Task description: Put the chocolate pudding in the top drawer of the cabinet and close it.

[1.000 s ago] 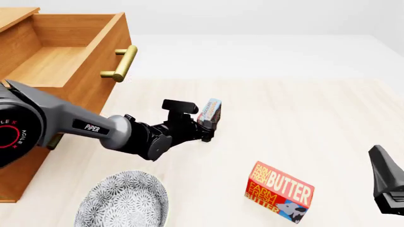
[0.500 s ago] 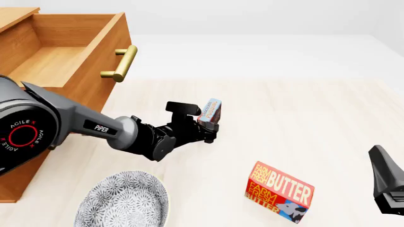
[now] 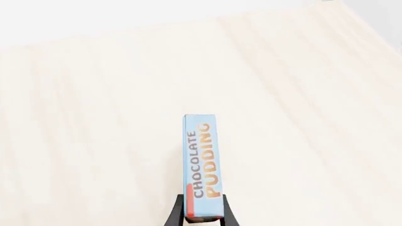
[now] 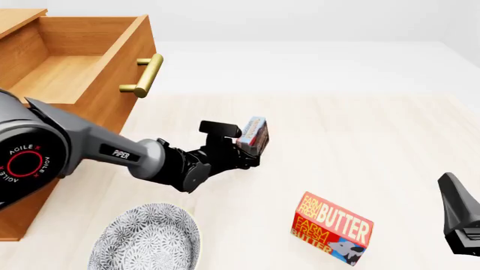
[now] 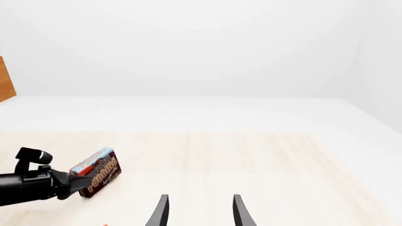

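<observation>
Thin dark brown chocolate pudding box with light blue top (image 4: pixel 254 134) clamped at its lower end in the left black gripper (image 4: pixel 248 152), off the pale wooden table (image 4: pixel 375 146).

Box sits to the right of the warm brown wooden cabinet (image 4: pixel 30 191), whose top drawer with brass bar handle (image 4: pixel 82 62) stands pulled open. Right gripper (image 5: pixel 199 213): fingers apart, holding nothing. Red-and-yellow butter box (image 4: pixel 331 228) stands right of the cabinet, nearer the camera than the pudding.

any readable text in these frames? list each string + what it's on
"CHOCOLATE PUDDING" on the light blue edge of the chocolate pudding, held in the left gripper.
"FARM FRESH BUTTER" on the red butter box; the print below it repeats "FARM FRESH BUTTER".
"PIPER" on the left arm's grey forearm.
"AGILEX" around the red ring on the left arm's joint cap.
</observation>
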Controlling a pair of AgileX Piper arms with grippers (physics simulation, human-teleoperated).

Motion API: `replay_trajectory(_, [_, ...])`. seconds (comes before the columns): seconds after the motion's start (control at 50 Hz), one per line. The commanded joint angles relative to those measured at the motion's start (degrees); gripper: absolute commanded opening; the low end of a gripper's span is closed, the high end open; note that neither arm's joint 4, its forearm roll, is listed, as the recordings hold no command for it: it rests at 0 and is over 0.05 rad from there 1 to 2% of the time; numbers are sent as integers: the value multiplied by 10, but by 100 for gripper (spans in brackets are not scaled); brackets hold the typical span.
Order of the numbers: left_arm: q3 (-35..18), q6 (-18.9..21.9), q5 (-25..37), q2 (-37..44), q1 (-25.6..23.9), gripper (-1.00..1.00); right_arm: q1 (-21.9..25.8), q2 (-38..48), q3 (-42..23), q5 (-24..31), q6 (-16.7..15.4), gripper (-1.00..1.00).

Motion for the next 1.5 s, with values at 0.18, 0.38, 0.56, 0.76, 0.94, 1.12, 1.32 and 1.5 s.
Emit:
replay_trajectory(0.18, [36, 31, -11, -60, -7, -100, 0, 0, 0, 0, 0, 100])
replay_trajectory(0.38, [68, 39, -12, -112, -7, -100, 0, 0, 0, 0, 0, 100])
replay_trajectory(0.56, [101, 38, -15, -166, -13, -100, 0, 0, 0, 0, 0, 100])
replay_trajectory(0.76, [127, 38, -16, -217, -16, -100, 0, 0, 0, 0, 0, 100])
replay_trajectory(0.94, [146, 42, -9, -260, -33, -100, 0, 0, 0, 0, 0, 100])
replay_trajectory(1.12, [162, 50, 4, -306, -39, -100, 0, 0, 0, 0, 0, 100])
replay_trajectory(1.32, [164, 47, 32, -349, -45, -100, 0, 0, 0, 0, 0, 100])
replay_trajectory(1.5, [167, 52, 64, -388, -36, -100, 0, 0, 0, 0, 0, 100])
